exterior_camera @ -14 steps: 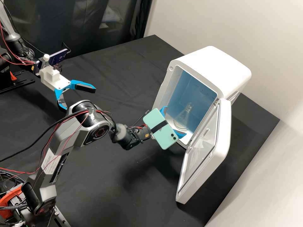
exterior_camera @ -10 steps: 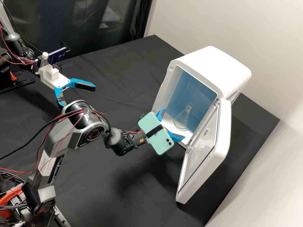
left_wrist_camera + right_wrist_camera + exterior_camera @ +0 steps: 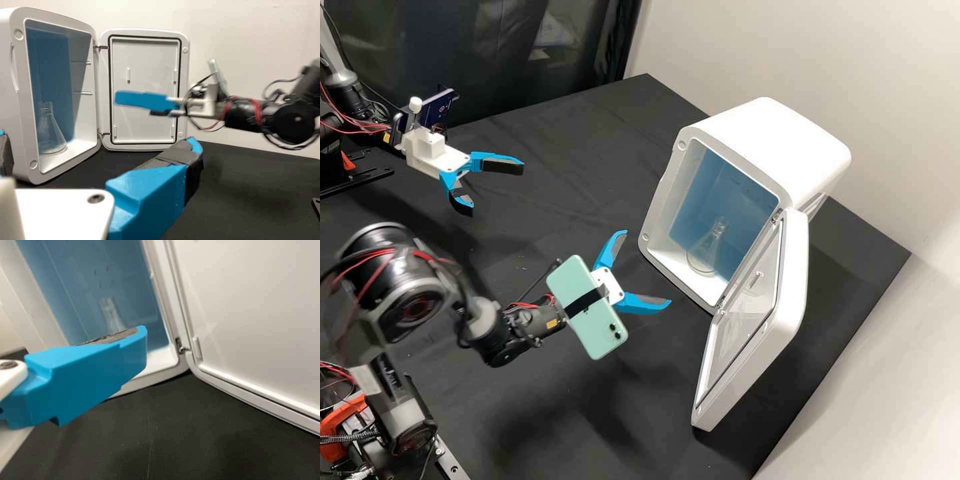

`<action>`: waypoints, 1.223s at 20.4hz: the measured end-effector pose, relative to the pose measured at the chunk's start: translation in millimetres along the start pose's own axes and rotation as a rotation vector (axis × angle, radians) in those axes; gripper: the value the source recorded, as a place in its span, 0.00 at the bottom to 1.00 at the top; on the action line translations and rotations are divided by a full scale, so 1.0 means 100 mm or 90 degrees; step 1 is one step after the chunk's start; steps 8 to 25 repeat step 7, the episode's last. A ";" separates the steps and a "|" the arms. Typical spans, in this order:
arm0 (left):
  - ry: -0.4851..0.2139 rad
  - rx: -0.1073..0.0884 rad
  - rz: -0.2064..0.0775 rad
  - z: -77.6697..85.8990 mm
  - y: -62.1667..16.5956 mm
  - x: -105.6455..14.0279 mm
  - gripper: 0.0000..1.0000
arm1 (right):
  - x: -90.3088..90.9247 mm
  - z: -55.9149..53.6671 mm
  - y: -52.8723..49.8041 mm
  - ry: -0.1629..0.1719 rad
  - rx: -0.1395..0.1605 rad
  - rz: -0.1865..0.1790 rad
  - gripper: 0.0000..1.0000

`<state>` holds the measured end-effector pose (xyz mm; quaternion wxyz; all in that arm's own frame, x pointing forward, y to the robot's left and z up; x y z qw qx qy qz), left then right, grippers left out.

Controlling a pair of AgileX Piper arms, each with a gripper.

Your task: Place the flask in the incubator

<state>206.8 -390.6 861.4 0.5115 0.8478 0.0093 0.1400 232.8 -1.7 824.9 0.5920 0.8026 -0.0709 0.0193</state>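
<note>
The clear glass flask [image 3: 710, 245] stands upright on the floor of the white incubator [image 3: 780, 143], against its blue inner wall. The door [image 3: 753, 313] hangs wide open. My right gripper [image 3: 639, 275] is open and holds nothing, a short way outside the opening, on the arm with the green phone strapped to it. In the right wrist view, its blue finger [image 3: 85, 374] covers part of the flask [image 3: 110, 312]. My left gripper [image 3: 492, 189] is open and hovers far off at the bench's left. The left wrist view shows the flask [image 3: 48, 129] inside the incubator.
The black bench [image 3: 573, 133] lies bare between the two arms and in front of the incubator. The open door [image 3: 145, 90] swings out to the incubator's right, toward the bench's near edge. A white wall runs close behind the incubator.
My right gripper has drawn back out of the incubator, toward the near left, and the flask stays standing inside. The left gripper has shifted slightly.
</note>
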 end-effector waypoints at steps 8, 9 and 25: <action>0.009 -0.026 0.017 -0.03 0.052 -0.02 1.00 | -0.39 -0.16 0.14 0.067 0.021 0.043 1.00; 0.009 -0.026 0.017 -0.03 0.052 -0.02 1.00 | -0.39 -0.16 0.14 0.067 0.021 0.043 1.00; 0.009 -0.026 0.017 -0.03 0.052 -0.02 1.00 | -0.39 -0.16 0.14 0.067 0.021 0.043 1.00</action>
